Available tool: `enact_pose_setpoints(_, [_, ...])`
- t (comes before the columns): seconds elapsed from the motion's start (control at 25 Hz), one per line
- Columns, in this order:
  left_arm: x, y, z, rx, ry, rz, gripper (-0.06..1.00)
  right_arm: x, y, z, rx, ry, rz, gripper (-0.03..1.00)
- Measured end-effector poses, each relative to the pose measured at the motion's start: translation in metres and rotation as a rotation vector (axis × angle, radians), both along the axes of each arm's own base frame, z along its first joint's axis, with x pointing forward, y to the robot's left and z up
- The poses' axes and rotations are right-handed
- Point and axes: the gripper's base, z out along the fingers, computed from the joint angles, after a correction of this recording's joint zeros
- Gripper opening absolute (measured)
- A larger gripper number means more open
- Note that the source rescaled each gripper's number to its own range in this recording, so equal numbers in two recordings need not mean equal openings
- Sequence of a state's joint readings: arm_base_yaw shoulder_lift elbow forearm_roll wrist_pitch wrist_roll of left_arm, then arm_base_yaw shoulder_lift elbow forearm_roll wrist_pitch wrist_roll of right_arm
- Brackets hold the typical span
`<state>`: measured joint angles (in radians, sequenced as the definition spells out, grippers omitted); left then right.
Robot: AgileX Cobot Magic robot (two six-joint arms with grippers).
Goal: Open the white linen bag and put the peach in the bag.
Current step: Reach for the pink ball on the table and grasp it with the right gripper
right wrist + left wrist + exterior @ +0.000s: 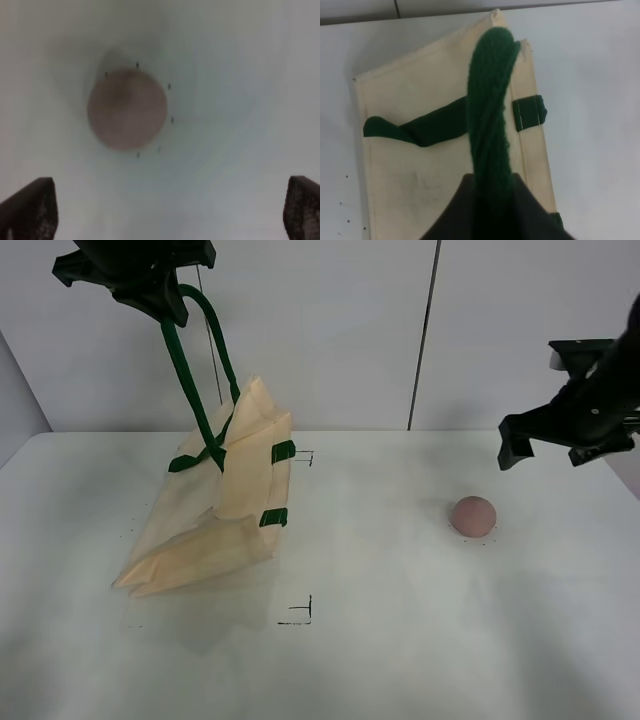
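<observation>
Bag raised by one handle, peach not yet picked up

The left gripper (172, 302) is clamped on a green handle (190, 370) of the white linen bag (235, 505) and holds it high over the left half of the table (400, 640). The bag's bottom corner rests on the surface. How far its mouth gapes cannot be told. The peach (473, 516) sits toward the right edge, well apart from the bag. The right gripper (550, 445) hangs above it, jaws spread wide and empty. Opening looks partly done; grasping, carrying and dropping the peach remain.
</observation>
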<state>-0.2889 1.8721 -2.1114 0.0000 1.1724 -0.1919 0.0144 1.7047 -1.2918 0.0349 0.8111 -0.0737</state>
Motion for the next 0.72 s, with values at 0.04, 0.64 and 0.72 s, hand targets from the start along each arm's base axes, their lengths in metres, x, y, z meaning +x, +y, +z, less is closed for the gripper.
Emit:
enact_pose_setpoints(0.04, [0.000,0.000,0.000,0.000,0.000,-0.001,0.00,0.012,0.004,-0.005,-0.005,0.014,0.018,1.00])
enact_pose_setpoints(0.64, [0.000,0.000,0.000,0.007,-0.003,-0.011,0.00,0.057,0.038,-0.093,0.014,0.209,0.066,1.00])
enact_pose_setpoints(0.72, [0.000,0.000,0.000,0.007,-0.003,-0.012,0.00,0.058,0.039,-0.104,0.022,0.231,0.062,1.00])
